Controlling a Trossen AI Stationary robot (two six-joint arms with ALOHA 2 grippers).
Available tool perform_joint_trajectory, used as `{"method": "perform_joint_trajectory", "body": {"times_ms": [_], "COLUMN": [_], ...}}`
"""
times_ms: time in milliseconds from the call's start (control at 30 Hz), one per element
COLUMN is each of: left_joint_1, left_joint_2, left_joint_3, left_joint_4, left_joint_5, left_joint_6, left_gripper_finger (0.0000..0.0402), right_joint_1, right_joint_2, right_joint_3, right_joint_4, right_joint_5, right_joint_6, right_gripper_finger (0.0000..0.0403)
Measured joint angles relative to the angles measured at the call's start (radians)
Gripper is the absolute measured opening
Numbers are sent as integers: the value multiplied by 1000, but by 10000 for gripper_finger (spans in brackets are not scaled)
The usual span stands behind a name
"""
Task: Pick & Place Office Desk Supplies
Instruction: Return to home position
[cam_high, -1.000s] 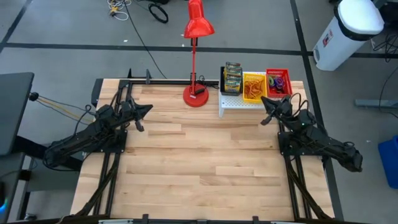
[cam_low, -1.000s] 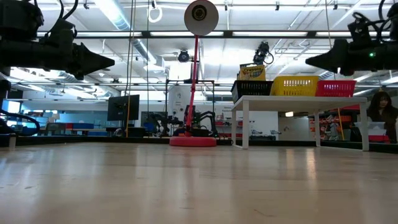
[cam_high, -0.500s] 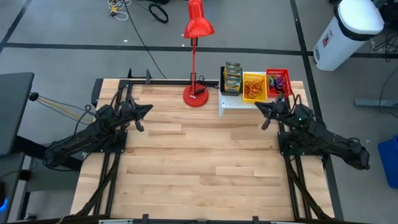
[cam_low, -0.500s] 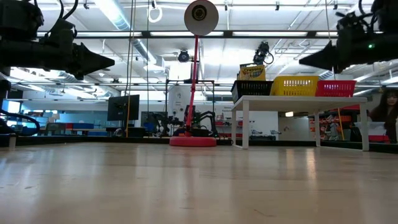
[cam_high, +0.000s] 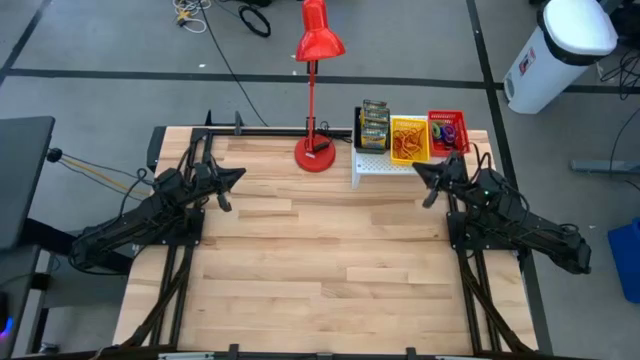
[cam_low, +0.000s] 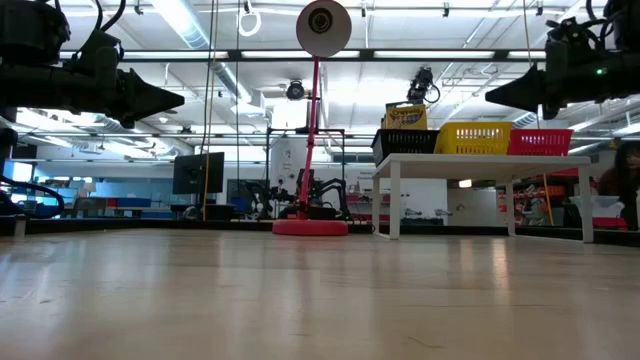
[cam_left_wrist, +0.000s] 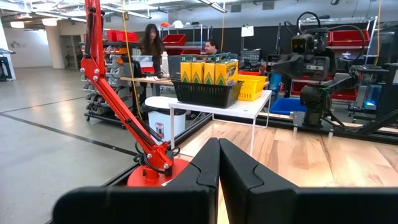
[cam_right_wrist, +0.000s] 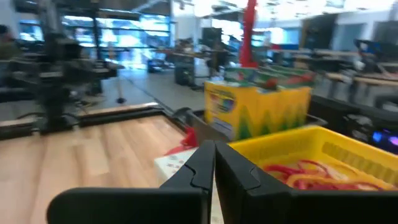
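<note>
Three small mesh bins stand side by side on a white stand (cam_high: 380, 167) at the table's far right. The black bin (cam_left_wrist: 208, 93) holds yellow-and-green crayon boxes (cam_right_wrist: 249, 106). The yellow bin (cam_high: 409, 138) holds red and tan rubber bands (cam_right_wrist: 305, 174), and the red bin (cam_high: 447, 128) holds mixed-colour bands. My right gripper (cam_high: 418, 168) hovers shut and about level just in front of the stand, pointing toward the black and yellow bins. My left gripper (cam_high: 238, 175) hovers shut and level over the table's far left, holding nothing.
A tall red desk lamp (cam_high: 315, 40) stands on its round base (cam_high: 314, 155) at the far middle edge, left of the stand. Bare wooden tabletop (cam_high: 320, 260) spreads between the arms and toward the near edge. People (cam_left_wrist: 151, 40) sit at desks beyond the table.
My right arm has shifted slightly sideways, and its gripper has turned a little at the wrist and come closer to level. It stays in front of the white stand.
</note>
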Motion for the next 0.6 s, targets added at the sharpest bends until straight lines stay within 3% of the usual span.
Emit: {"method": "perform_joint_trajectory", "body": {"times_ms": [600], "left_joint_1": [0], "left_joint_2": [0], "left_joint_3": [0], "left_joint_4": [0], "left_joint_5": [0], "left_joint_6": [0], "left_gripper_finger": [9], "right_joint_1": [0], "right_joint_2": [1], "right_joint_3": [0], "right_joint_4": [-3], "right_joint_5": [21], "right_joint_6": [105], "right_gripper_finger": [16]}}
